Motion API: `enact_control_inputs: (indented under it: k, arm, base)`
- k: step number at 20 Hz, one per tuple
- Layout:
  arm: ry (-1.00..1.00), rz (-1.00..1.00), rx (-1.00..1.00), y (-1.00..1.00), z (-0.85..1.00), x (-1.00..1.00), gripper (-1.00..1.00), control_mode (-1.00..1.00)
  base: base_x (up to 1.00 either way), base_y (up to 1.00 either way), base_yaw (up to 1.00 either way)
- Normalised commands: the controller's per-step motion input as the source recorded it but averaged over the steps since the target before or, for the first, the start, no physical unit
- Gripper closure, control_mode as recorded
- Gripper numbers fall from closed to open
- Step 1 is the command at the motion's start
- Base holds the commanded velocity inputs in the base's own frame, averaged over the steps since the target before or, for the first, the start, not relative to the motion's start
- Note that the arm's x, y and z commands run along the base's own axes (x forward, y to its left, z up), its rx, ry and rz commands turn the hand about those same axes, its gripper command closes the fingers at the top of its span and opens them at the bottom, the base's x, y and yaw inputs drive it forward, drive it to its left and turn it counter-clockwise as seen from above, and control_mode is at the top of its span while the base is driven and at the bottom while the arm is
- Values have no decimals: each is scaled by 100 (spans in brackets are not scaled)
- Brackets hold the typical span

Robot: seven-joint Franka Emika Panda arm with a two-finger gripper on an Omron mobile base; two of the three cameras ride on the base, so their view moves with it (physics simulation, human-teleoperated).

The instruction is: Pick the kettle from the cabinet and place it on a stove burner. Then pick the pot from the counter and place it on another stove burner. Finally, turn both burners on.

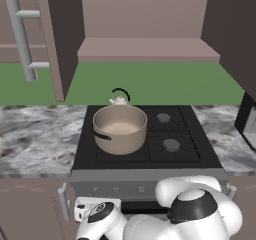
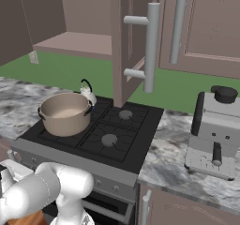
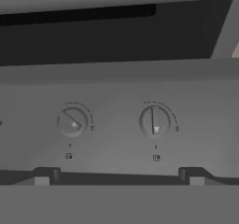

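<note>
Kettle mostly hidden behind pot; small marks under the two stove knobs too tiny to read.

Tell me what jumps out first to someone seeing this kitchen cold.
The big tan pot sits on the front-left of the black cooktop, with the little silvery kettle just behind it. Above, the mauve cabinet stands open, its shelf bare. In the hand view, two round knobs on the stove's grey front panel sit close ahead.
</note>
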Motion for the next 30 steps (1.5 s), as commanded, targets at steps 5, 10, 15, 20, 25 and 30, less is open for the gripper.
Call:
enact_control_inputs:
  k: [5, 10, 15, 20, 25, 30]
  arm:
    - [1, -1, 0, 6, 0, 13, -100, -100]
    - [0, 0, 0, 0, 0, 9, -100, -100]
    - [0, 0, 0, 0, 0, 2, -100, -100]
    - [0, 0, 0, 0, 0, 9, -100, -100]
    - [0, 0, 0, 0, 0, 12, -100, -100]
    - [0, 0, 0, 0, -2, 10, -100, -100]
  base:
    - [0, 0, 0]
    - [0, 0, 0]
    - [0, 0, 0]
    - [0, 0, 0]
    - [0, 0, 0]
    - [0, 0, 0]
